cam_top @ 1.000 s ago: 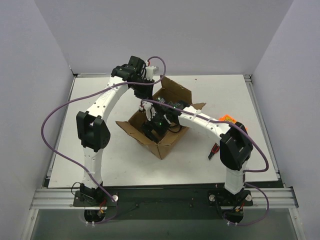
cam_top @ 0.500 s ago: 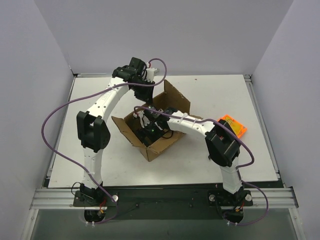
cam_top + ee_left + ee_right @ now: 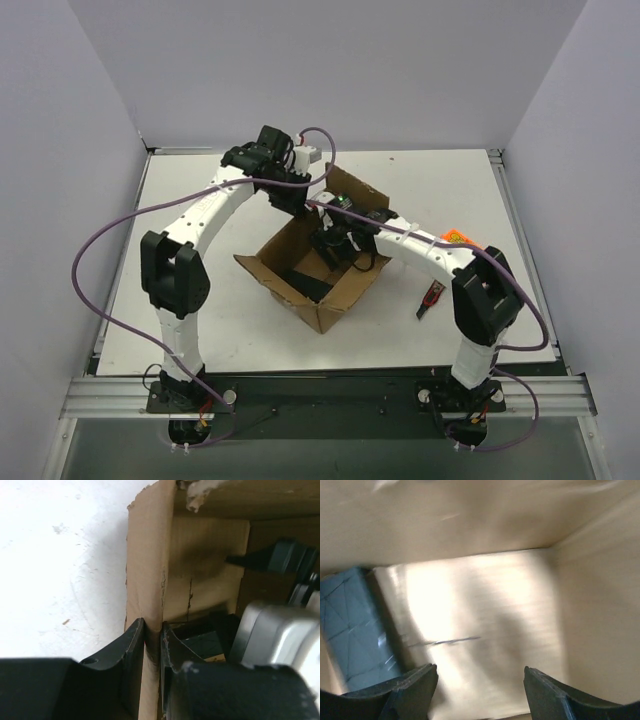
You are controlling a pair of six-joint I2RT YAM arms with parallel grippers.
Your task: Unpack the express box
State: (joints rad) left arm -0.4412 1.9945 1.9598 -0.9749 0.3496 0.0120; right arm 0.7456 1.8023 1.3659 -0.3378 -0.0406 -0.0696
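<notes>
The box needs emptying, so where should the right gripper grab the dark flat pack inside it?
Probably from straight above through the open top, pinching the free long edge of the dark flat pack: it seems to lie flat on the express box floor, its other side near a wall. The open right gripper hangs beside it.

The express box is plain brown card, paler tan inside. At 9 o'clock in the right wrist view sits a slate-blue slab crossed by thin triangular lines. From the box, at 3 o'clock, is an orange packet.
</notes>
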